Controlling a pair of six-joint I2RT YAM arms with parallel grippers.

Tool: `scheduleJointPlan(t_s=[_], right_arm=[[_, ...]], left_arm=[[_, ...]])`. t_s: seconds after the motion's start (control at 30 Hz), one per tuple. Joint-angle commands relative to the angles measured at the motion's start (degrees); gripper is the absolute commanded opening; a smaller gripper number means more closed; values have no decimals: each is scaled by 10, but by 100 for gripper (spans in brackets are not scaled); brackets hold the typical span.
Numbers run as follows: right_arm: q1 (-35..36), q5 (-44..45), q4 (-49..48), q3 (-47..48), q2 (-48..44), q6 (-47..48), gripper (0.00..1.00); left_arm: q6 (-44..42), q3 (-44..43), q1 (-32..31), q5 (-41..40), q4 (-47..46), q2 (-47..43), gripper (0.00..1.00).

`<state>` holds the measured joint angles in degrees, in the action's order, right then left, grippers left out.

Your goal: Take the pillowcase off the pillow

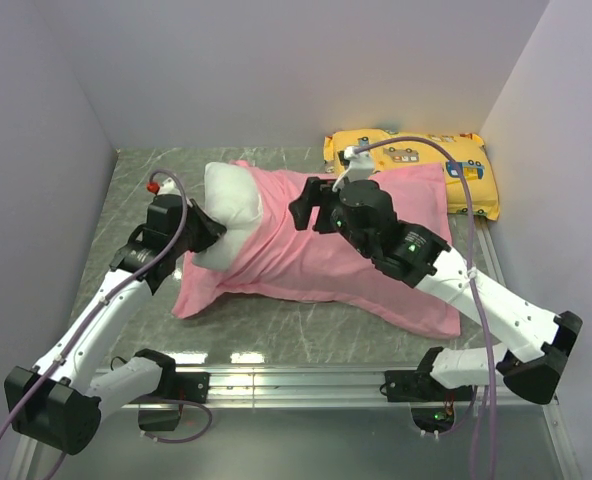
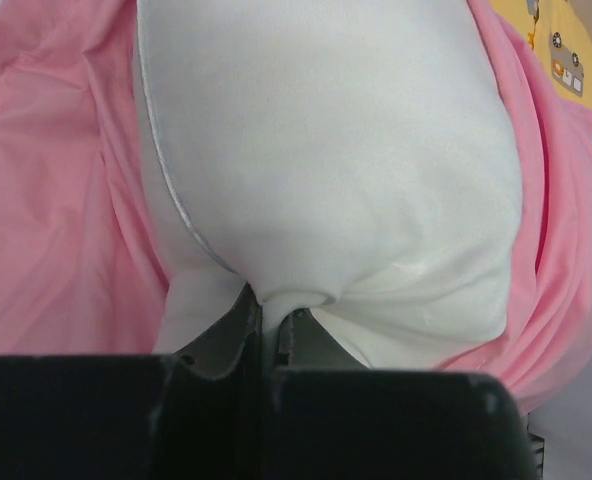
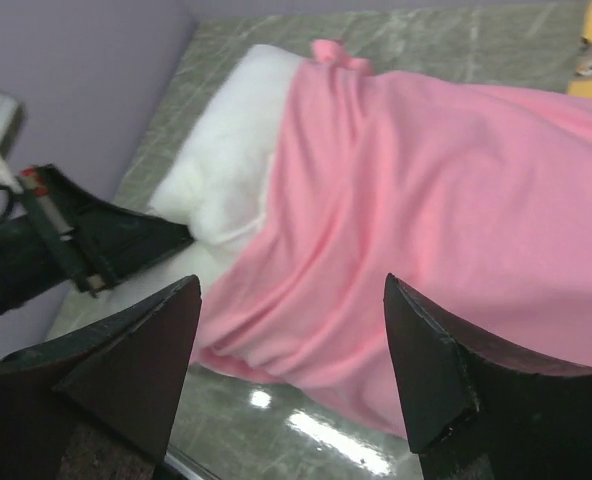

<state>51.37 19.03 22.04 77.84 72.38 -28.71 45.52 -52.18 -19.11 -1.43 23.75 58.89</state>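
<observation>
Left wrist view: left gripper point(image 2: 268, 312) clamps the exposed end of the pillow point(image 2: 326, 170), partly out of the pillowcase point(image 2: 56, 230). Right gripper point(image 3: 291, 295) hovers wide open over it; should pinch cloth only, then pull away from the left

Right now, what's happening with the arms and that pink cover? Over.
Left gripper shut on pillow end. Right gripper open over pillowcase. Pillow partly out at left end. Yellow pillow behind, not blocking.
</observation>
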Motion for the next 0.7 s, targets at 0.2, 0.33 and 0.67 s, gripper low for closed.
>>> scheduleJointPlan(t_s=[0.2, 0.33, 0.67], right_arm=[[-24, 66, 56, -67, 72, -20, 74], [-47, 101, 92, -59, 94, -21, 13], [-256, 73, 59, -197, -54, -24, 0]], left_arm=[[2, -52, -1, -13, -14, -29, 0], [-6, -75, 0, -42, 8, -39, 0], [-39, -162, 238, -23, 64, -52, 0]])
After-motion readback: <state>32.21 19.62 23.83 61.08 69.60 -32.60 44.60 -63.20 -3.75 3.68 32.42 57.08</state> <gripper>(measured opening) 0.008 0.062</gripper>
